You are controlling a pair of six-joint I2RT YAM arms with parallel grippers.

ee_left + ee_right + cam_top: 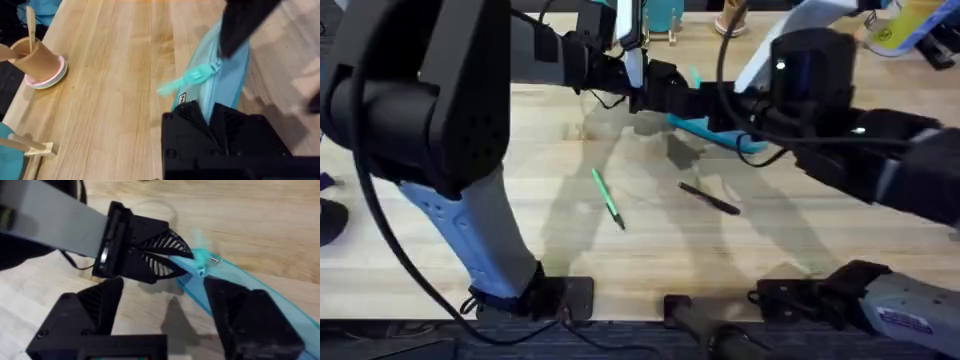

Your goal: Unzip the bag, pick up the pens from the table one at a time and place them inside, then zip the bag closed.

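Left claw (pixel 212 117) pinches bag (pixel 227 80) end; bag lies diagonal on table (pixel 120 75).

Robot lab or workshop, butcher-block counter (pixel 403 292), two black robot arms (pixel 420 90) bolted at its edge, loose cables, cluttered props like a paper cup (pixel 37 60) at the back

Teal bag (pixel 720 132) between arms, green pen (pixel 608 199), black pen (pixel 710 198)

A brown paper cup (pixel 36 61) holding a wooden stick (pixel 31 22) stands on a small stack of pastel plates (pixel 50 79). Near the cup lies a light wooden block (pixel 41 148).
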